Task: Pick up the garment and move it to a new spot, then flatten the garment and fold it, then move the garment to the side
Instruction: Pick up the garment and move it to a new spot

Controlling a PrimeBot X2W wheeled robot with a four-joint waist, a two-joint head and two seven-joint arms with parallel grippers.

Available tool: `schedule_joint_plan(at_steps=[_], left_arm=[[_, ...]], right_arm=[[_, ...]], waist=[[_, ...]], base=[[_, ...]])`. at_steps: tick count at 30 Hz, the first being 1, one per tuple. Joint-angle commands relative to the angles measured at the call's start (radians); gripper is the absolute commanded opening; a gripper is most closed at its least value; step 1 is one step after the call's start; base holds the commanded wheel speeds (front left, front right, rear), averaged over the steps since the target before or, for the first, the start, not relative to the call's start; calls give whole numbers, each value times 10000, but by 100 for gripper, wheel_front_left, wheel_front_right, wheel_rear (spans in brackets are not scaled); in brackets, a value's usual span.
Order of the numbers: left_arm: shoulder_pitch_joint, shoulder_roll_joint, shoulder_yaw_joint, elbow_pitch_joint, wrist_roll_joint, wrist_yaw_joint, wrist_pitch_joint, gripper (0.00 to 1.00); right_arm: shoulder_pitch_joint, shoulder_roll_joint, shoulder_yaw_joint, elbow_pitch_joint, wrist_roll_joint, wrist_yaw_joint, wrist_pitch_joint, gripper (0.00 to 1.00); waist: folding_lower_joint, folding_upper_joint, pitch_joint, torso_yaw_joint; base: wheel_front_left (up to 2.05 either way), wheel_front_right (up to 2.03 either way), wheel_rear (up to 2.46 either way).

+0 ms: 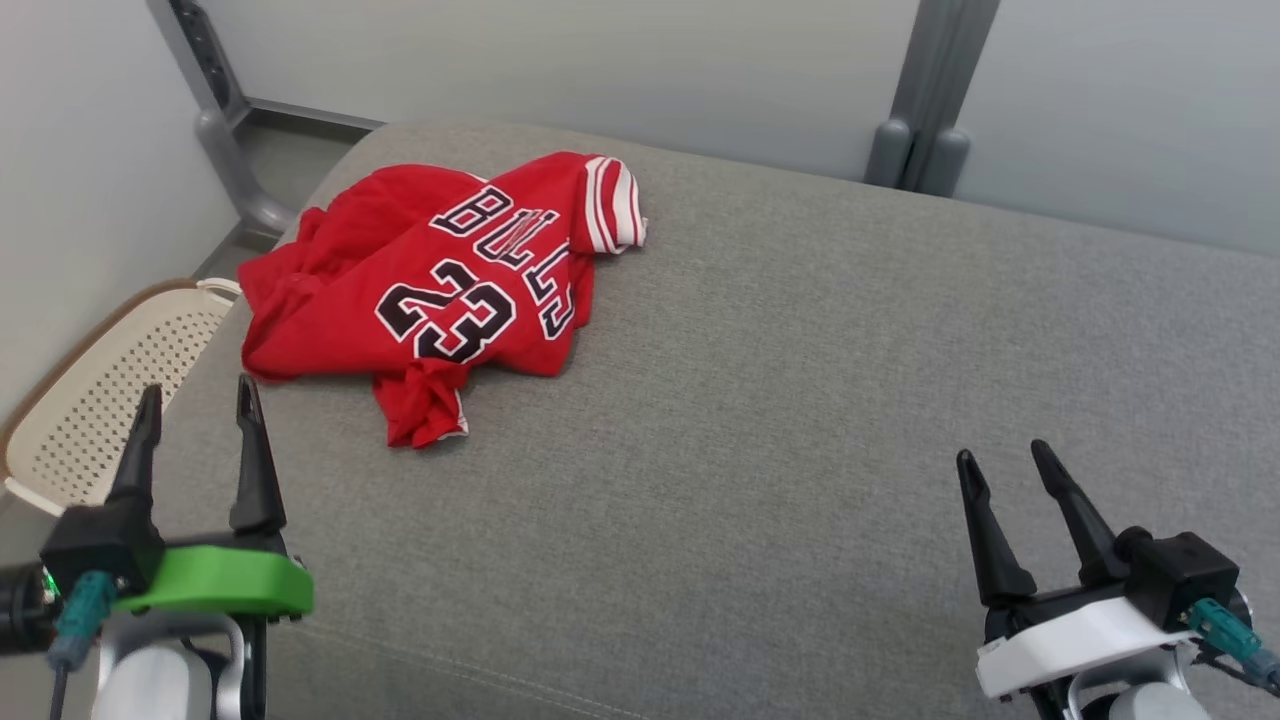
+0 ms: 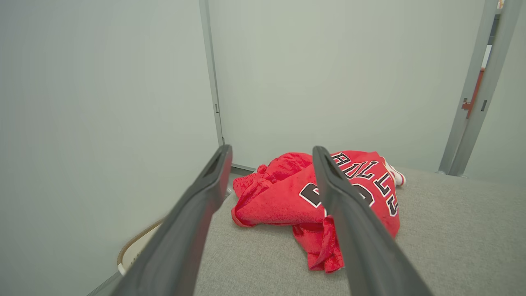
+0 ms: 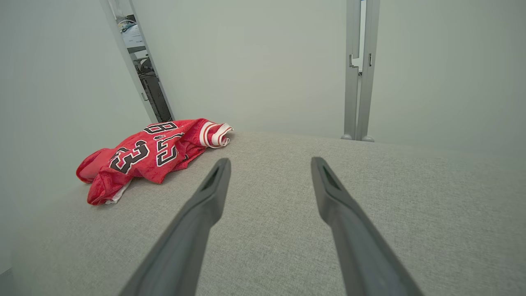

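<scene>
My left claw (image 1: 198,388) and right claw (image 1: 1002,450) both stand open, holding nothing, over the near edge of the grey cushion (image 1: 750,400). The crumpled red jersey (image 1: 440,290) lies at its far left corner. Pinching only one loose layer could drag it over the left edge toward the cream basket (image 1: 90,390), which seems empty from here.

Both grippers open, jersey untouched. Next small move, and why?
Probably reach the left gripper forward to the crumpled red jersey: it lies bunched at the left of the grey surface, nearest that gripper; the right gripper is far off. Both are open, empty.
</scene>
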State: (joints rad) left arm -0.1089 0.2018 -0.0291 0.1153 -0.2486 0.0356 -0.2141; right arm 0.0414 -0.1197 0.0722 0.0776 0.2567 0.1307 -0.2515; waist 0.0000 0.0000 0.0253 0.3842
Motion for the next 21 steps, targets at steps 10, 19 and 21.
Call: schedule_joint_plan(at_steps=[10,19,21], left_arm=[[-3053,546,440,725,-375,-248,-177,100],[-5519,1002,624,2244,-827,-698,-126,100],[-5920,1067,563,2660,-879,-799,-41,100]], right_arm=[[-609,-917,-943,-953,-218,-1,405,100],[-721,-1760,-2439,-2045,-418,-3,808,100],[-664,-1892,-2745,-2290,-405,-3,918,100]], waist=[[0,0,2321,-1965],[0,0,3793,-2636],[0,0,4032,-2704]], base=[[0,0,0],[0,0,0],[0,0,0]])
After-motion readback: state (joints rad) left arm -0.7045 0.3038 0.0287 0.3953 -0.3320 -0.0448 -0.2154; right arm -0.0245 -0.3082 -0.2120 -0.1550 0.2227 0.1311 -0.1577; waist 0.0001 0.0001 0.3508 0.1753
